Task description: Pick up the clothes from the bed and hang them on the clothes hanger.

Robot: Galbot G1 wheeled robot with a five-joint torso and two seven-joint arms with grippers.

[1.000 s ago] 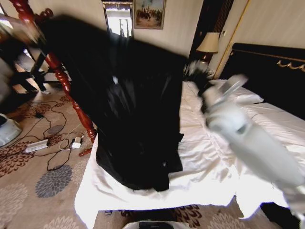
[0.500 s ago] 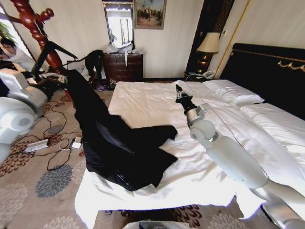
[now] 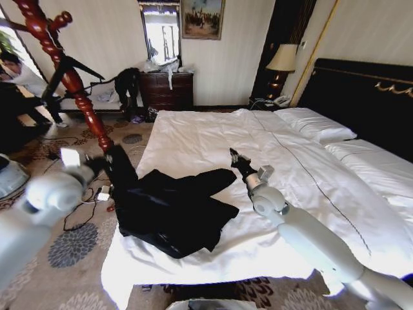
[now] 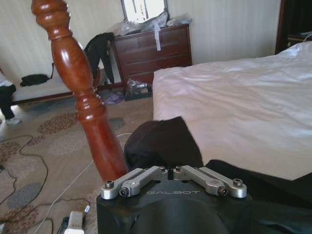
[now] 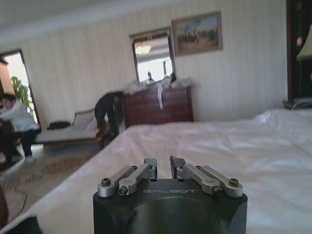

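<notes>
One clothes (image 3: 171, 210) on bed (image 3: 213, 139); one clothes hanger (image 3: 64, 74).

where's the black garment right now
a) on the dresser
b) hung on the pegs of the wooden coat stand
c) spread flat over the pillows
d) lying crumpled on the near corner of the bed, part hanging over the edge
d: the black garment lies bunched on the near corner of the bed, one end drooping off the side by the coat stand, next to the left gripper.
</notes>
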